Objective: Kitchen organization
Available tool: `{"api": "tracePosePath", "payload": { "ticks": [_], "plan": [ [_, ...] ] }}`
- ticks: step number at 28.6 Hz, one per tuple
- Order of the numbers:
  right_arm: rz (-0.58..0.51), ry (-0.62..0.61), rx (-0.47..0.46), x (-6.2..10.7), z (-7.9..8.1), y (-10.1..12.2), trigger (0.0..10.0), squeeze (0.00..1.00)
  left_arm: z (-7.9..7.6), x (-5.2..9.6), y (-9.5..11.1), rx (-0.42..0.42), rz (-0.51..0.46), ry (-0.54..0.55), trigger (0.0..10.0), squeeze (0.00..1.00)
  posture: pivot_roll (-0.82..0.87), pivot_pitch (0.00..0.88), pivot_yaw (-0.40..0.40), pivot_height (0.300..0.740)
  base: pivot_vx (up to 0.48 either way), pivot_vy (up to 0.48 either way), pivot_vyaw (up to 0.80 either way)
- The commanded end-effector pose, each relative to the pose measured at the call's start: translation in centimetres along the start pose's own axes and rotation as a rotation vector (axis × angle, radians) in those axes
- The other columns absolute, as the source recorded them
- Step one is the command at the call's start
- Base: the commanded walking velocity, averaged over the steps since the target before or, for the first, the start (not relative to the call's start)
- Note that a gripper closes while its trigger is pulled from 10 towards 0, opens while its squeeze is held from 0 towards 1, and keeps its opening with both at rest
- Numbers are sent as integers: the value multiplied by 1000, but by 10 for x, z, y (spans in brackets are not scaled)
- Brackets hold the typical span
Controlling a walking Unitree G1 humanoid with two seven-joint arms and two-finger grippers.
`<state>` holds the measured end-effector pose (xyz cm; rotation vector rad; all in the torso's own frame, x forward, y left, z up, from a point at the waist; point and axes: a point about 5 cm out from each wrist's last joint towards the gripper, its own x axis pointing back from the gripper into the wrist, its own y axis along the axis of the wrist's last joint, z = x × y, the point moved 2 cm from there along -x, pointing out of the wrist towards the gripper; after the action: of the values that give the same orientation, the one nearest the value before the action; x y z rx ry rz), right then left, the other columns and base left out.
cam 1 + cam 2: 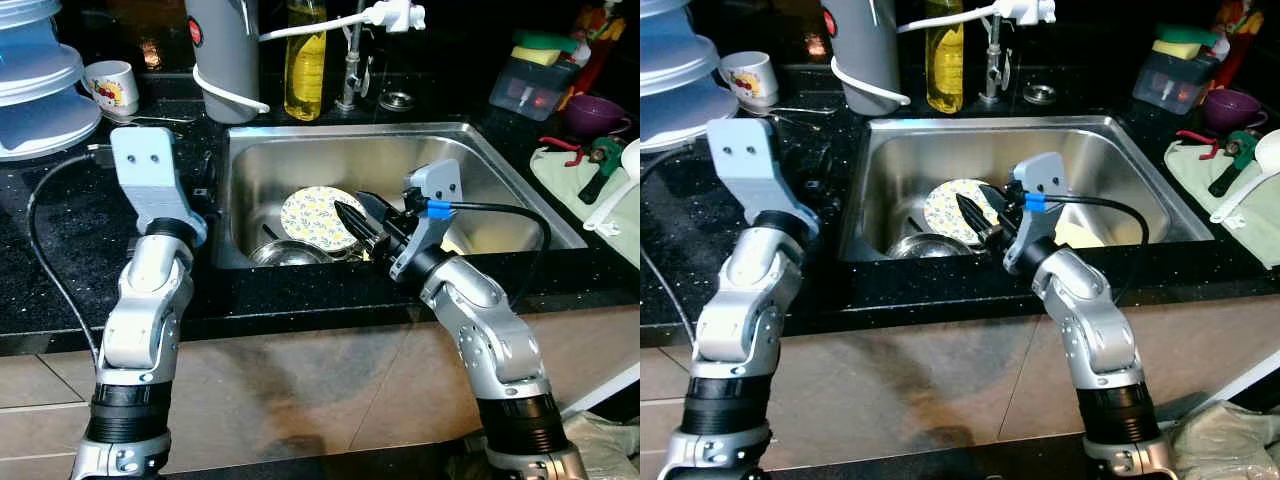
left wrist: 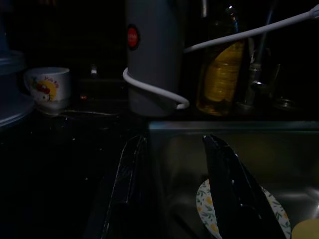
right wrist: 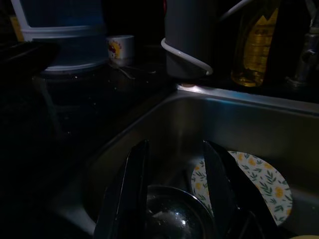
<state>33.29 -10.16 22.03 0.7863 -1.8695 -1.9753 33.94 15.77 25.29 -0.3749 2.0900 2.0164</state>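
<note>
We hold our right gripper (image 1: 352,216) over the steel sink (image 1: 480,150), fingers parted narrowly and empty, floral plate (image 1: 312,214) at nine o'clock of them, metal bowl (image 3: 174,214) beneath. Our left gripper (image 2: 174,189) waits apart over the counter (image 1: 60,215).

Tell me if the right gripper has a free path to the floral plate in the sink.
Probably yes. The right gripper hangs open above the sink, its fingers well above the floral plate with nothing between them. A metal bowl sits just in front of the plate and could crowd the lower finger.
</note>
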Motion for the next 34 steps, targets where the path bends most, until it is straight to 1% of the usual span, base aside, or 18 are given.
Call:
{"api": "tracePosePath", "payload": {
  "ticks": [1,6,14,19,25,34],
  "plan": [
    [-9,-2,-16,-2,0,-2,10000,0,-6,1,0,-8,2,-12,10000,0,70,54,-38,740,0,304,0],
    [-14,-5,-23,-2,1,-4,10000,0,-8,2,0,-25,3,-18,10000,0,71,47,-37,740,0,395,0],
    [-13,-51,-21,-3,-6,-11,10000,0,-4,5,-4,-44,19,-12,10000,0,73,35,-34,740,0,434,0],
    [-12,-56,-20,-2,-7,-13,10000,0,-4,6,-6,-51,25,-12,10000,0,71,29,-33,740,0,436,0],
    [-13,-58,-11,-1,-9,-14,10000,0,-7,6,-7,-49,30,-15,10000,0,69,30,-33,740,0,433,0],
    [-13,-56,-7,-3,-9,-13,10000,0,-6,6,-7,-49,34,-12,10000,0,70,37,-36,740,0,435,0]
  ]
}}
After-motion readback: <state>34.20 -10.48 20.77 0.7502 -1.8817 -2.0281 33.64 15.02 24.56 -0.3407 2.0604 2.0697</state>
